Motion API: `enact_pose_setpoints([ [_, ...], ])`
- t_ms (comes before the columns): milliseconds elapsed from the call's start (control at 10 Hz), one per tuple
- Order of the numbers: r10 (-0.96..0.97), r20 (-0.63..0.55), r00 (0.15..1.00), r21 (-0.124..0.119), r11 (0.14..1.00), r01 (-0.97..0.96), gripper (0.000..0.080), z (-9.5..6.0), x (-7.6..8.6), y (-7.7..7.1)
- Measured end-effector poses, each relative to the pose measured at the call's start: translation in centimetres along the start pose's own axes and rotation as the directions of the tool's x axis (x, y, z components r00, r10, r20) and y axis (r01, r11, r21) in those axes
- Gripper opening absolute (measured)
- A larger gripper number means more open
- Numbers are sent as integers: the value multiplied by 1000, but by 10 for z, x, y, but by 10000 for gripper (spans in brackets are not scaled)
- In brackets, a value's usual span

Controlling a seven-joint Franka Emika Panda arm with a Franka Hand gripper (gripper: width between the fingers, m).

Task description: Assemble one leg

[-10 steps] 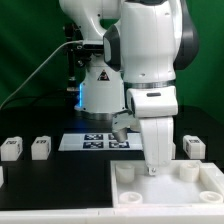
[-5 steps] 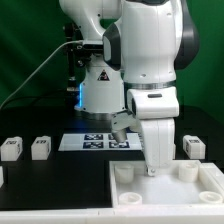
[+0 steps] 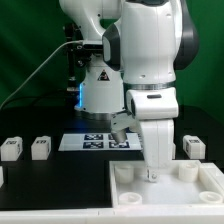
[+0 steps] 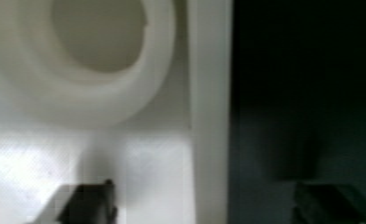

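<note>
The large white panel (image 3: pixel 172 196) lies at the front of the table, with round sockets (image 3: pixel 124 173) at its corners. My gripper (image 3: pixel 152 172) is lowered onto the panel's far rim, between the two far sockets. In the wrist view the gripper (image 4: pixel 212 192) is open. One dark finger (image 4: pixel 84 204) is over the white panel (image 4: pixel 91 130) and the other is over the dark table, with the panel's edge between them. A socket (image 4: pixel 109 35) shows ahead. Small white legs with tags stand apart from it: two (image 3: pixel 10 148) (image 3: pixel 41 147) at the exterior view's left, one (image 3: pixel 194 146) at its right.
The marker board (image 3: pixel 92 141) lies behind the panel, under the arm. The robot base and a black stand with cables are at the back. A further small white piece (image 3: pixel 2 175) shows at the exterior view's left edge.
</note>
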State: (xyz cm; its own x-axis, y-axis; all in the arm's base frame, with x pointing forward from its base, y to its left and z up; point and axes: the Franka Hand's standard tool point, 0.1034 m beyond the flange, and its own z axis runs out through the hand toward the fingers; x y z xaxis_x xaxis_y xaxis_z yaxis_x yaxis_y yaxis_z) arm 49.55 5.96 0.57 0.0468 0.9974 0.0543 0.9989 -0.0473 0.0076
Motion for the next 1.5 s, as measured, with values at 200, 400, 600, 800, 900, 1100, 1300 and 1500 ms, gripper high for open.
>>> enact_pose_setpoints([
  [200, 0, 0, 1000, 0, 1000, 0, 642, 0, 0, 0],
  [400, 1, 0, 1000, 0, 1000, -1, 648, 0, 0, 0],
  [600, 1, 0, 1000, 1, 1000, -1, 649, 0, -1, 0],
  [800, 2, 0, 1000, 1, 1000, -2, 649, 0, -1, 0],
  [900, 16, 0, 1000, -1, 1000, -16, 649, 0, 0, 0],
  [1100, 166, -6, 986, -29, 986, -166, 649, -14, 11, -2],
  [1300, 258, -19, 966, -59, 964, -259, 649, -32, 33, -20],
  [1500, 393, -32, 919, -58, 917, -394, 649, -36, 42, -24],
])
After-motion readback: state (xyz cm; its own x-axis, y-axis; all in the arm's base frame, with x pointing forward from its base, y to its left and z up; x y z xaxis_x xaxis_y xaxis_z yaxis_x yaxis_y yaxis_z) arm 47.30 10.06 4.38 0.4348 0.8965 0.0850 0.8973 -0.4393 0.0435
